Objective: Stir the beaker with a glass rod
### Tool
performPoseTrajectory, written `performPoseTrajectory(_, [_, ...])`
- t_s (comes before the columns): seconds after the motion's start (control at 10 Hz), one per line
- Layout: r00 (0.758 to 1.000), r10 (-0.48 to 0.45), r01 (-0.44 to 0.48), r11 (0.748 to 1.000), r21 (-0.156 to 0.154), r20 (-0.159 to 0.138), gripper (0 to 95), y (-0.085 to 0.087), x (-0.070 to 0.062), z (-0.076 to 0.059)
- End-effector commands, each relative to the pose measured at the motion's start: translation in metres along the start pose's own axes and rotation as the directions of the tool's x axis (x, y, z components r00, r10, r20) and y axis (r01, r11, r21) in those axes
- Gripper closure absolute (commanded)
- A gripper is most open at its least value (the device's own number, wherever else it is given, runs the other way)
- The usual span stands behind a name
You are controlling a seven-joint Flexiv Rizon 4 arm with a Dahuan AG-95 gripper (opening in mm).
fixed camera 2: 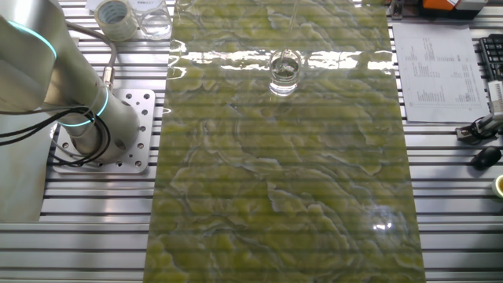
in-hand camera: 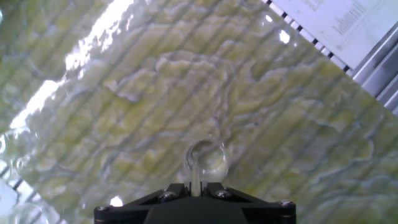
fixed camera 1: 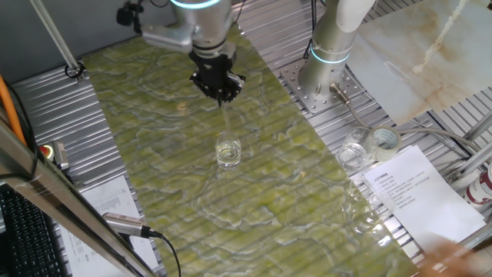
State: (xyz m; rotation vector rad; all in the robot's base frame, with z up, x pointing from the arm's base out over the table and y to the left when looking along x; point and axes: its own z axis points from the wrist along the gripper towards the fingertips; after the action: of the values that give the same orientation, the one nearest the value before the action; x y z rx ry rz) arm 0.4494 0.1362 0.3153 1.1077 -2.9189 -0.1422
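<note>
The beaker (fixed camera 1: 228,150) is a small clear glass cylinder standing upright on the green marbled mat (fixed camera 1: 154,154); it also shows in the other fixed view (fixed camera 2: 285,71) and in the hand view (in-hand camera: 207,158). My gripper (fixed camera 1: 222,95) hangs above and behind it, shut on the glass rod (fixed camera 1: 226,119), a thin clear stick that points down toward the beaker's mouth. In the hand view the rod (in-hand camera: 196,174) runs from between the jaws to the beaker's rim. In the other fixed view only a faint trace of the rod (fixed camera 2: 294,20) shows; the gripper is out of frame.
A tape roll (fixed camera 1: 383,141) and other clear glass vessels (fixed camera 1: 354,154) stand at the mat's right edge, with a printed sheet (fixed camera 1: 411,185) beside them. The arm's base (fixed camera 1: 327,58) is bolted to the slatted table. A keyboard (fixed camera 1: 27,231) lies at the left.
</note>
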Motion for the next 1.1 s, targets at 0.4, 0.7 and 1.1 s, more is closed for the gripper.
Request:
performPoseTrajectory(0.4, [0.993,-0.087,0.095,0.990,0.108,-0.083,95.0,-0.0009,0.0003,0.0015])
performPoseTrajectory(0.7, [0.994,-0.047,0.055,0.996,0.075,-0.102,95.0,-0.0013,0.0003,0.0020])
performPoseTrajectory(1.1, [1.000,-0.020,0.020,0.999,0.029,-0.017,95.0,-0.0011,0.0002,0.0016])
